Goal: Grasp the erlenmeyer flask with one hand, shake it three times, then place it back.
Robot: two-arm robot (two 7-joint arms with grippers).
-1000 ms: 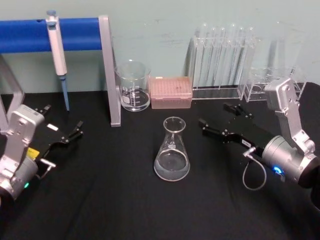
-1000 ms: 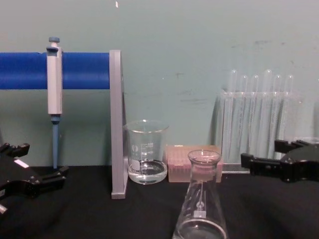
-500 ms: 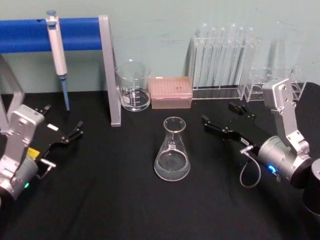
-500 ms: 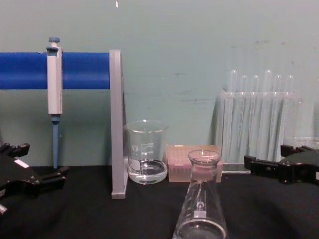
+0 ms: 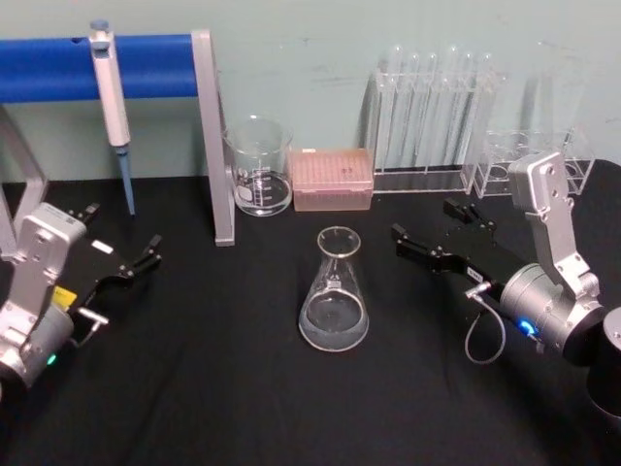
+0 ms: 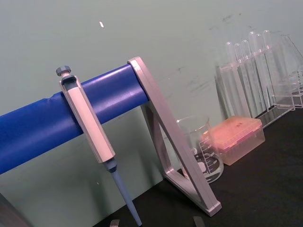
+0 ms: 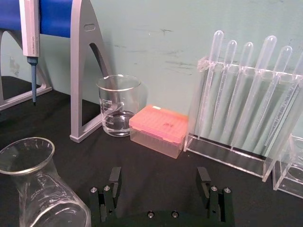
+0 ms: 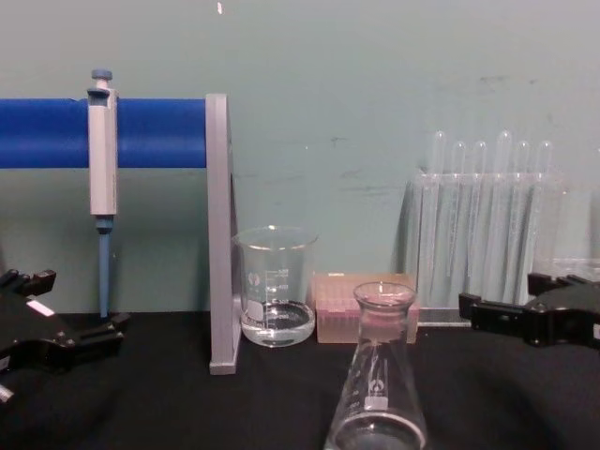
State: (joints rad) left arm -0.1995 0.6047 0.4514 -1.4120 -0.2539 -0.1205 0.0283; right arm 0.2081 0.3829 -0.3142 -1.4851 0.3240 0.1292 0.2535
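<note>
Black cloth covers the desk (image 5: 243, 408), with a pale green wall behind it.

Right pincer (image 5: 434, 236): jaws spread wide, holding nothing. It sits to the right of the erlenmeyer flask (image 5: 335, 291), near but clear of the glass, with the fingertips pointing toward it. In the right wrist view the two fingers (image 7: 114, 182) stand well apart and the flask (image 7: 40, 189) lies off to one side, not between them.

Step in hand, as judged: finished, after the release. The flask stands upright at mid-desk, set back down, with shaking and return done. The next move calls for bringing the open jaws around the narrow neck, square to it, then closing firmly; the glass looks smooth and may slip.

Arm pose: the right forearm lies low over the desk, its silver wrist angled inward toward the flask.

Left pincer (image 5: 124, 254): parked at the desk's left edge, jaws apart, empty.

Beyond: beaker (image 5: 258, 167), pink tip box (image 5: 332, 179), test-tube rack (image 5: 432, 112) and pipette (image 5: 113, 102) on its blue stand.
</note>
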